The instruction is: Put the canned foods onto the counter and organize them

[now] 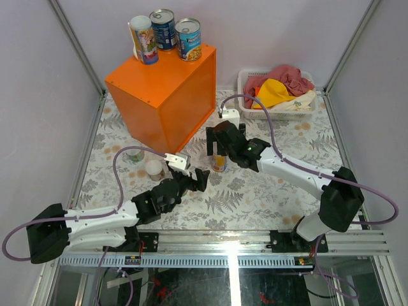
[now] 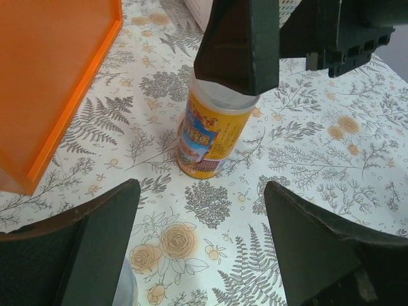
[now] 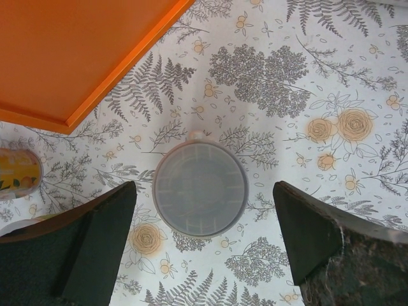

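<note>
Yellow-labelled can [image 2: 207,137], translucent lid [image 3: 199,189], upright; right fingers [image 3: 83,248] spread above, left fingers [image 2: 83,242] spread.

From overhead, the right gripper [image 1: 219,152] is covering most of the yellow can [image 1: 218,164]. In the left wrist view one of its fingers [image 2: 239,44] is hiding the can's lid. The right wrist view's left edge is cutting off a second can [image 3: 18,173].

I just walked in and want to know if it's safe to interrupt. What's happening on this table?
Two robot arms are moving above the table by the orange counter, where three cans stand. The right end effector hangs open directly over a yellow can on the table, not gripping it. The left end effector is open and empty nearby. Two more cans wait beside the counter.
</note>
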Controlling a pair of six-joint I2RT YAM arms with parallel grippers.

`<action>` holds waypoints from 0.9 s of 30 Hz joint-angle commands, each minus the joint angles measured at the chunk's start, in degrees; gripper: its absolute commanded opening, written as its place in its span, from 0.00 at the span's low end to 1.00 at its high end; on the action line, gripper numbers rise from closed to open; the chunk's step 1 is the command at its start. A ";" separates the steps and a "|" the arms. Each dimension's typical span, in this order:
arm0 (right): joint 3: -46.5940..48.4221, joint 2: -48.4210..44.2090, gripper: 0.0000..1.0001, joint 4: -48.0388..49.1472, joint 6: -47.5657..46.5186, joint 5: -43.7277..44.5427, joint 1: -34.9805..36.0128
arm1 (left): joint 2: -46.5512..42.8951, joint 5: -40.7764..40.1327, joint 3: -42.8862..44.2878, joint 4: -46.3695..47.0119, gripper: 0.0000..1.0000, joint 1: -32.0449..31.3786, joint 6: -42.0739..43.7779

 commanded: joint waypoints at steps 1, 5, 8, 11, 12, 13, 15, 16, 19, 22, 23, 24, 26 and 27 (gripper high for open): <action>2.38 -3.65 0.96 -0.17 1.39 3.44 -0.53 | 2.48 0.26 -1.46 10.56 0.79 -0.70 2.78; 1.99 -5.48 0.96 -0.58 2.03 2.97 -2.59 | 6.58 1.39 -1.90 16.38 0.79 -0.81 5.52; 1.40 -7.38 0.96 -0.95 2.16 2.65 -4.21 | 10.81 2.35 -1.48 20.69 0.79 -0.81 7.76; 0.56 -9.22 0.96 -1.20 2.36 2.12 -5.97 | 15.59 2.38 0.10 23.10 0.80 -0.87 9.23; 0.33 -9.78 0.96 -1.34 2.41 1.92 -6.54 | 17.09 2.49 0.68 24.00 0.80 -0.81 9.69; 0.06 -10.39 0.96 -1.51 2.45 1.78 -7.01 | 18.61 2.52 1.21 25.11 0.80 -0.88 10.01; -0.34 -11.34 0.96 -1.84 2.39 1.57 -7.88 | 21.54 2.50 1.92 27.73 0.80 -0.87 10.41; -0.40 -11.78 0.96 -2.04 2.18 1.51 -8.25 | 23.51 2.41 2.34 29.00 0.80 -0.88 10.61; -0.77 -12.92 0.96 -2.53 1.74 1.41 -9.50 | 27.60 2.47 4.05 31.95 0.81 -0.80 11.25; -0.99 -13.74 0.96 -2.95 1.21 1.42 -10.66 | 31.24 2.77 6.29 33.80 0.82 -0.38 11.44; -1.02 -13.92 0.96 -3.19 1.04 1.40 -11.09 | 32.24 3.01 7.09 34.36 0.82 -0.06 11.39; -1.01 -14.10 0.96 -3.34 0.78 1.37 -11.44 | 33.22 2.99 7.79 34.72 0.82 0.15 11.33; -1.22 -14.53 0.96 -3.57 0.33 -0.29 -12.22 | 35.00 2.44 9.16 35.43 0.82 0.88 11.18; -1.28 -14.77 0.96 -3.59 0.16 -0.45 -12.51 | 35.83 2.41 9.77 35.57 0.82 1.30 10.81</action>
